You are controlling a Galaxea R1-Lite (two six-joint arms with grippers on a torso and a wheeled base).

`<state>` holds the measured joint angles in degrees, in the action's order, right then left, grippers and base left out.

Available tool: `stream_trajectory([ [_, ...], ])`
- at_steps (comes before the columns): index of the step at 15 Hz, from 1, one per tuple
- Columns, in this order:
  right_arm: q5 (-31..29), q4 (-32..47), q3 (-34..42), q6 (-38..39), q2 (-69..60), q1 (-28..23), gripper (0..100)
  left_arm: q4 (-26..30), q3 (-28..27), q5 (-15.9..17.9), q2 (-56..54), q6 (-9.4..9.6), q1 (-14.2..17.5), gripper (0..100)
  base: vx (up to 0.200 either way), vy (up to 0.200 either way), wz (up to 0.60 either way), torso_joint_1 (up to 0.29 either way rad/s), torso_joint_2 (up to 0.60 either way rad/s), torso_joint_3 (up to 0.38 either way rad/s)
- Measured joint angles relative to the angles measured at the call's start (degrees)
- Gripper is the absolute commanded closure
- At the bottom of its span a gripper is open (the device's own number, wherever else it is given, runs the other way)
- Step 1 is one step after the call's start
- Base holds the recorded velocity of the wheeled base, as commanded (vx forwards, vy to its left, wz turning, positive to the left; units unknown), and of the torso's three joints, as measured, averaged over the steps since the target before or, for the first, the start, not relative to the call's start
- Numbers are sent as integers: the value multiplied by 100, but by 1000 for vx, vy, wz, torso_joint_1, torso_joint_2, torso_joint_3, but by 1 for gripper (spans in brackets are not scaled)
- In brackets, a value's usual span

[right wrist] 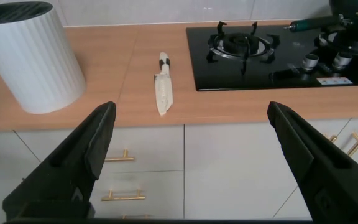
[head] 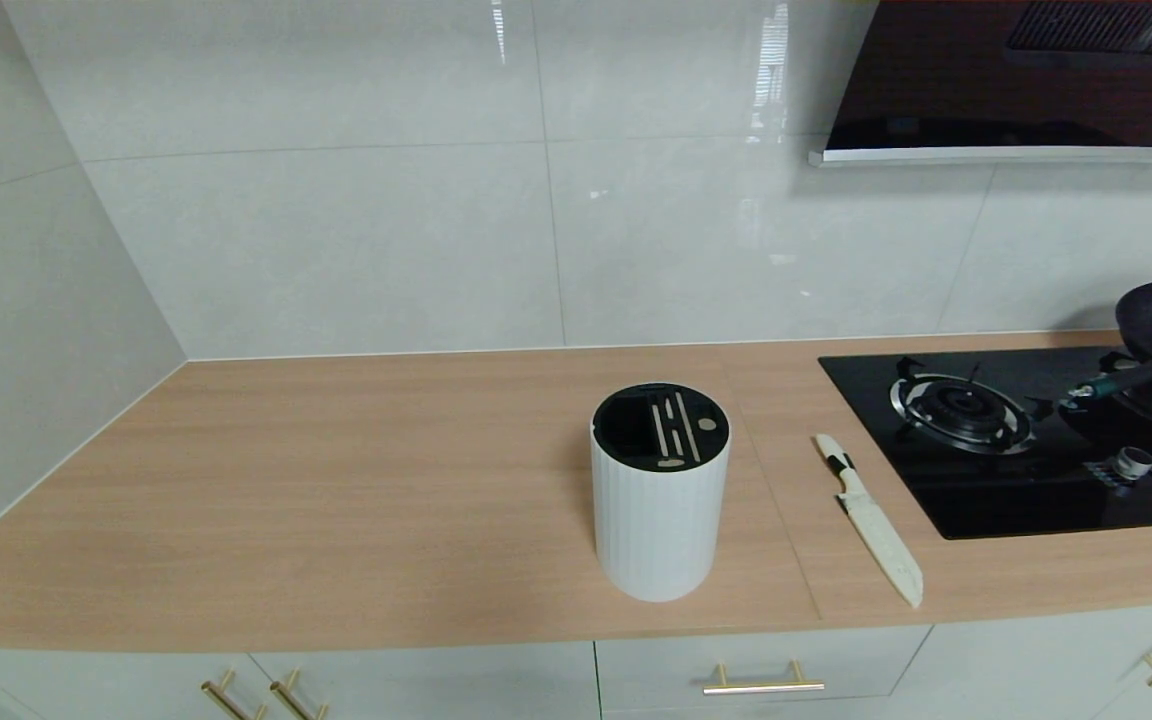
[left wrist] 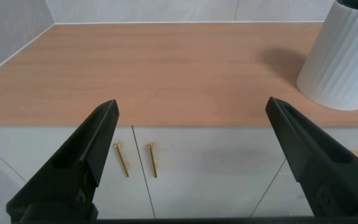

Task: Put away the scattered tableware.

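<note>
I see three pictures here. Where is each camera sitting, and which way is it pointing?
Head view: on the robot's head, looking forward and down at the counter, the white knife holder, the knife and the hob.
Left wrist view: on the left wrist, low before the cabinet fronts, facing the counter's edge; the open left gripper frames it.
Right wrist view: on the right wrist, likewise low, facing the counter; the open right gripper frames it.
Shared: all three show the holder; head and right wrist views share knife and hob.
</note>
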<state>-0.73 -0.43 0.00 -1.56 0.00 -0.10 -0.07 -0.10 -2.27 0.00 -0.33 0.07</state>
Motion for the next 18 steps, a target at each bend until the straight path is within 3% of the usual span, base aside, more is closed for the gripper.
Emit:
stream_trajectory([
  [2,29,-30,-134,-16,21,7,0,0,0,2,0,0,-2,0,0,0,0,0,0,0],
  [7,276,24,-1708,205,1325,293,0,0,0,0,0,0,2,0,0,0,0,0,0,0],
  [11,324,-219,-2606,183,3878,436,0,2,0,2,0,1,0,0,0,0,0,0,0,0],
  [18,-74,-1547,-4179,74,8385,690,0,0,0,0,0,0,0,0,0,0,0,0,0,0],
])
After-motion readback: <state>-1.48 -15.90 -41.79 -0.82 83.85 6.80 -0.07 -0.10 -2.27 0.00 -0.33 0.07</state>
